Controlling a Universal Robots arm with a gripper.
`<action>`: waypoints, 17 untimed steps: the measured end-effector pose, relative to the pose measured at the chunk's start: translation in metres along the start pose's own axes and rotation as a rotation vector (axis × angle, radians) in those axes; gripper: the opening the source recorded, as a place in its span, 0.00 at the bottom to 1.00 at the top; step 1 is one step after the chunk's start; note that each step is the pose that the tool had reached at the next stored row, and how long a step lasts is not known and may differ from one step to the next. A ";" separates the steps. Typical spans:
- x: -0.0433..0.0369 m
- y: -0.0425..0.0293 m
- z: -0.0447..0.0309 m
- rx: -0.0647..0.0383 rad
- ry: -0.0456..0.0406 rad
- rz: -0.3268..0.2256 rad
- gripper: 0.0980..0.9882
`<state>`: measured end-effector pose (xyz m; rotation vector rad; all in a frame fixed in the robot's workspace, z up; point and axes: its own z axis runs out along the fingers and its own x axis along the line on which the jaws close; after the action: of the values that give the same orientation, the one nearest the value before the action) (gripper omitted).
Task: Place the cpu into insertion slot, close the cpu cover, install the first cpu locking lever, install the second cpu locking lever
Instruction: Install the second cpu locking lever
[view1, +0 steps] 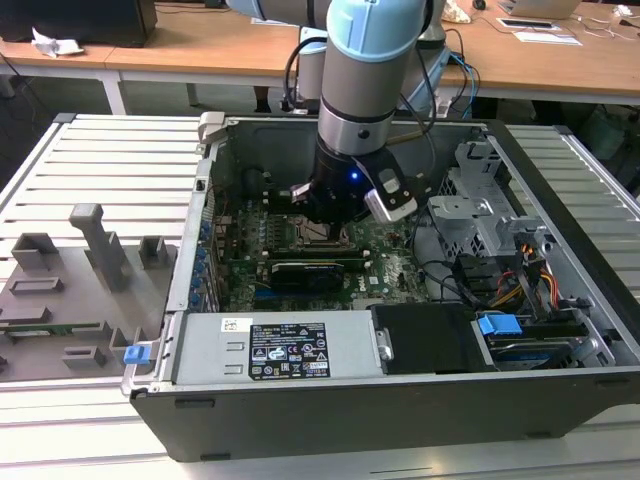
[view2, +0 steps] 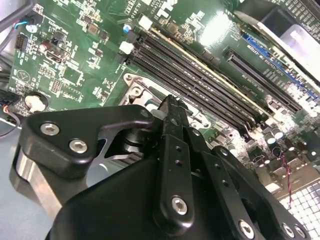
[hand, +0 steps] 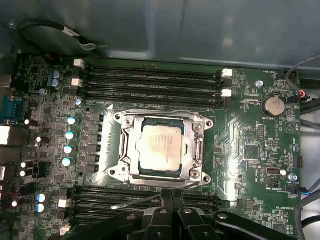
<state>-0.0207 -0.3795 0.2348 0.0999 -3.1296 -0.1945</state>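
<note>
The robot arm (view1: 355, 110) reaches down into an open computer case (view1: 400, 400) that lies on a slatted grey table (view1: 110, 160), its wrist low over the green motherboard (view1: 385, 260). On the exterior view's left, grey fixture blocks (view1: 90, 250) stand on the table. A wooden desk (view1: 210, 50) runs behind.

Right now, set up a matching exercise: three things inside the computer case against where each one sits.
Things:
1. chip
2. round battery
3. hand

Places:
A. just beyond one edge of the socket, over the memory slots
B. in the socket, inside the metal frame's window
C. on the green board, off to one side of the socket

Pairs: 1-B, 2-C, 3-A
</note>
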 end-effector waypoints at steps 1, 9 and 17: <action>0.0012 -0.0001 0.0000 0.000 0.0000 0.000 0.01; 0.0091 -0.0016 -0.0002 -0.001 -0.0001 0.000 0.01; 0.0192 -0.0024 0.0102 -0.001 0.0000 0.000 0.01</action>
<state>-0.0399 -0.3819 0.2243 0.0999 -3.1294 -0.1960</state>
